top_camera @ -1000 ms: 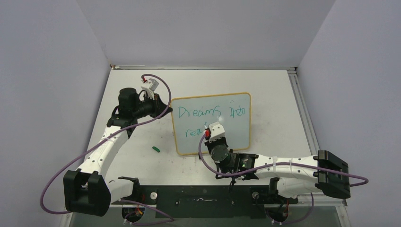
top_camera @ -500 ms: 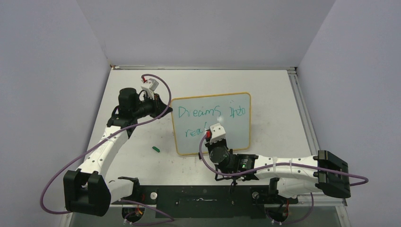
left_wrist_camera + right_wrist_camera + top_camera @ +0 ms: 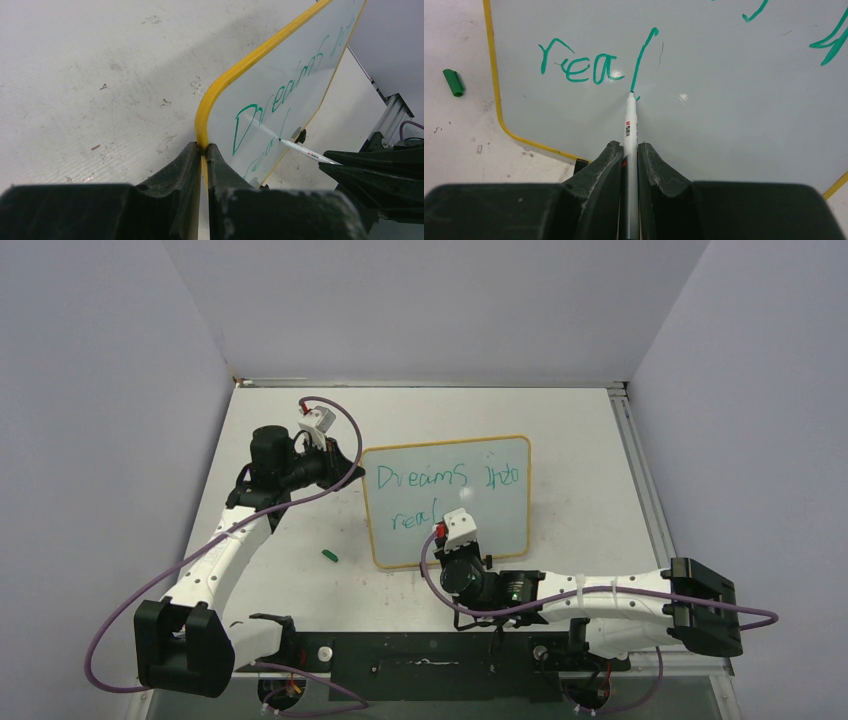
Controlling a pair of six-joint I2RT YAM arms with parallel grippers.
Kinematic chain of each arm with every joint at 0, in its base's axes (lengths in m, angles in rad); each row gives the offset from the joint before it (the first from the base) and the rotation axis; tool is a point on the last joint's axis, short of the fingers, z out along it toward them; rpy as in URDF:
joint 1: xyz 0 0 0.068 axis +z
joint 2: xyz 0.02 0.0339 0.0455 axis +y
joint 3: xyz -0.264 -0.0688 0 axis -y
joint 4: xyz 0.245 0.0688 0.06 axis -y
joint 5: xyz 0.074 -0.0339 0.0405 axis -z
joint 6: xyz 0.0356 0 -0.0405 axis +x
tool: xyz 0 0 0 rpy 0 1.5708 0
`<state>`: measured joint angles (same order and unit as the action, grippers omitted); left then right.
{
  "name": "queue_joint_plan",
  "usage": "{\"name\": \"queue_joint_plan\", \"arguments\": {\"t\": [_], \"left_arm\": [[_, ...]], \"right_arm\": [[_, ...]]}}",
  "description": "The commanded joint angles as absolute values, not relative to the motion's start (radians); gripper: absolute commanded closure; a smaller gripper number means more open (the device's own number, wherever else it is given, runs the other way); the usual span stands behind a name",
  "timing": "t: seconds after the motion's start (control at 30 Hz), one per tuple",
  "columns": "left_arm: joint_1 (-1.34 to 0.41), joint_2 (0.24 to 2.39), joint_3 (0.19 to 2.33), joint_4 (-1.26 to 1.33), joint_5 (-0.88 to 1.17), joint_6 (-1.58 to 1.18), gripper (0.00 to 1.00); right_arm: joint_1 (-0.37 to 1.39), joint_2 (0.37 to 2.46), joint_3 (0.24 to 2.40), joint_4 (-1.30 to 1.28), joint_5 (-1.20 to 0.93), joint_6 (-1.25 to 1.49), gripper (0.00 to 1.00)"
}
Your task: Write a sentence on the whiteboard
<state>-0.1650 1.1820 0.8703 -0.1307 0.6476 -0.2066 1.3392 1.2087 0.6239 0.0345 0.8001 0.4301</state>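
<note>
The whiteboard (image 3: 500,502) with its yellow frame stands tilted in the table's middle. The sentence (image 3: 420,478) in green reads "Dreams into" on the upper line and "real" (image 3: 594,65) below. My left gripper (image 3: 204,148) is shut on the whiteboard's yellow left edge (image 3: 220,85). My right gripper (image 3: 630,147) is shut on a white marker (image 3: 630,120); its tip rests on the board at the foot of the "l" stroke. In the top view the right gripper (image 3: 458,530) hovers over the board's lower middle, hiding part of the lower line.
A green marker cap (image 3: 328,555) lies on the table left of the board, also in the right wrist view (image 3: 454,82). A black clip foot (image 3: 580,164) sits under the board's near edge. A metal rail (image 3: 640,480) runs along the table's right side.
The right gripper has drawn back toward the near edge, pulling the marker down the board. The lower line now shows the long "l" stroke. The left arm has not moved.
</note>
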Motion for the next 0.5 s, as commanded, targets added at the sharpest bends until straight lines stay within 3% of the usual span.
{"name": "queue_joint_plan", "arguments": {"t": [0.0,0.47], "left_arm": [[-0.178,1.164,0.893,-0.101,0.678,-0.221,1.00],[-0.177,1.165,0.893,-0.103,0.677,-0.221,1.00]], "right_arm": [[1.347,1.202,0.619,0.005,0.829,0.454,0.95],[1.344,1.128,0.637,0.076,0.885,0.348,0.95]]}}
